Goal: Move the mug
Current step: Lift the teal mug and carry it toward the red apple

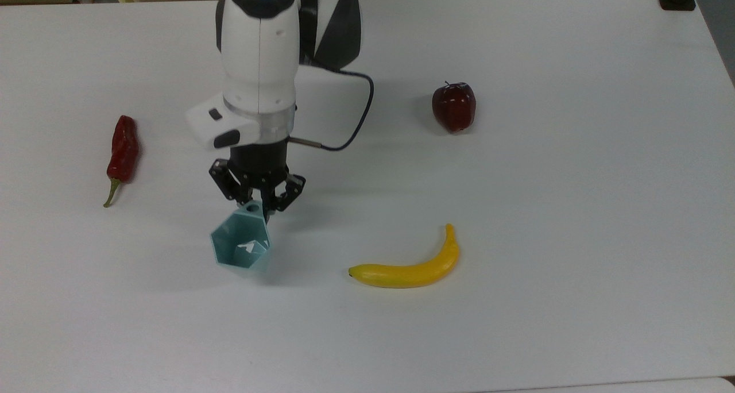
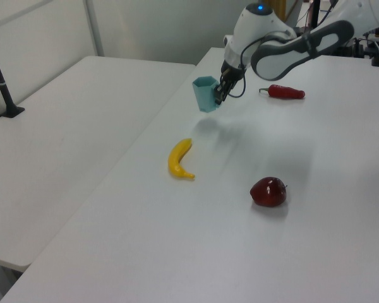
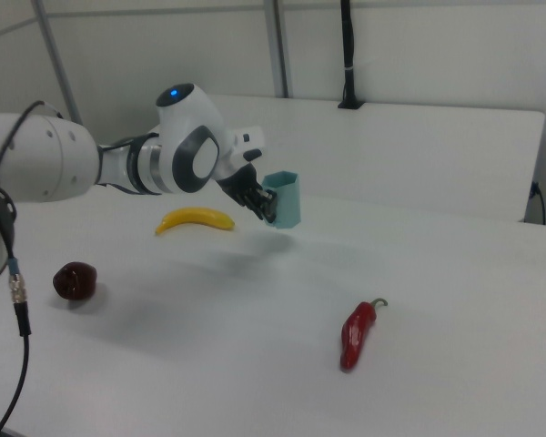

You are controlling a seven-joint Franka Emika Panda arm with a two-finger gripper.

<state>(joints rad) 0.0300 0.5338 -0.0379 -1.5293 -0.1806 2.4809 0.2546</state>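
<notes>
Mug [image 1: 241, 245] left of centre in the top view, held by its tab handle in the clenched gripper [image 1: 256, 203], mouth tipped toward the frame's lower edge. The left view shows the mug [image 2: 206, 93] near upright, lifted clear of the table [image 2: 196, 240], its shadow below. The right view shows the chili [image 3: 357, 332] in the foreground, well apart.

Panda arm enters from 12 o'clock in the top view, white wrist housing pointing down toward 6, blue light lit on top. Gripper [image 1: 256, 204] [image 2: 220, 95] [image 3: 264, 207] hangs clear above the table, black fingers clamped on the mug's [image 1: 240, 246] tab handle.
</notes>
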